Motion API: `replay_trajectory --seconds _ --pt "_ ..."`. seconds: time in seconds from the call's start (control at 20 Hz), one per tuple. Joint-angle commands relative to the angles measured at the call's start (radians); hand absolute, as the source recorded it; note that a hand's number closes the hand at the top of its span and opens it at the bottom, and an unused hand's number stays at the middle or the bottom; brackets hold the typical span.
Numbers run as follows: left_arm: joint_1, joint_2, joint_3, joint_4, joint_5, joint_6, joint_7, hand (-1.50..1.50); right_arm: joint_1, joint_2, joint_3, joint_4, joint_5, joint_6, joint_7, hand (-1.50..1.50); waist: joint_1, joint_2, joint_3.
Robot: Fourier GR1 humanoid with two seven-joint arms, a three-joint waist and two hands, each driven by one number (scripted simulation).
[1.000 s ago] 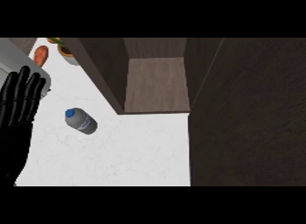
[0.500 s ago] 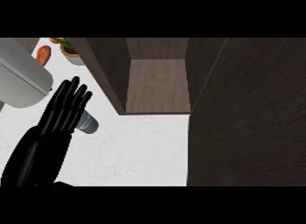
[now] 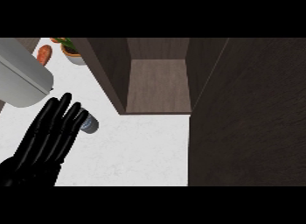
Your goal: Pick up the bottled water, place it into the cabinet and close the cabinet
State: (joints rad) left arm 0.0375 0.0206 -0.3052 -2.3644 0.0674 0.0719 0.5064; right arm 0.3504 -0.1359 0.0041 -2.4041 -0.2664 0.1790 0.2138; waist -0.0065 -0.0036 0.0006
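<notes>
Head view: the bottled water (image 3: 89, 124) stands upright on the white counter (image 3: 136, 148), left of the cabinet (image 3: 157, 83); only its right portion shows, a grey-blue rounded body with a pale band, the rest covered by the fingertips (image 3: 66, 105) of a black hand (image 3: 43, 146). This hand enters from the lower left with fingers straight and held together, extended over the bottle, not curled round it; which arm it belongs to cannot be told with certainty, though it lies at the left of the view. A grey object fills the upper left corner. The cabinet stands open, its wooden shelf visible between dark side walls, and its dark door (image 3: 259, 113) fills the right side. A potted plant (image 3: 71, 52) and an orange item (image 3: 44, 54) sit at the far left of the counter
</notes>
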Motion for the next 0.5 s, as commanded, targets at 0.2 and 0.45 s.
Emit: replay_trajectory --seconds 0.2,0.45 --pt "0.084 -0.004 -0.119 -0.182 -0.090 0.051 0.117 -1.50 0.035 0.010 -0.029 -0.109 -0.125 0.012 0.080 -1.50 0.007 -0.001 0.000" --pt "-0.003 0.009 -0.048 -0.179 -0.059 0.063 0.200 -1.50 0.100 -0.009 -0.119 -0.158 -0.216 0.052 0.073 -1.50 -0.006 0.000 0.000"
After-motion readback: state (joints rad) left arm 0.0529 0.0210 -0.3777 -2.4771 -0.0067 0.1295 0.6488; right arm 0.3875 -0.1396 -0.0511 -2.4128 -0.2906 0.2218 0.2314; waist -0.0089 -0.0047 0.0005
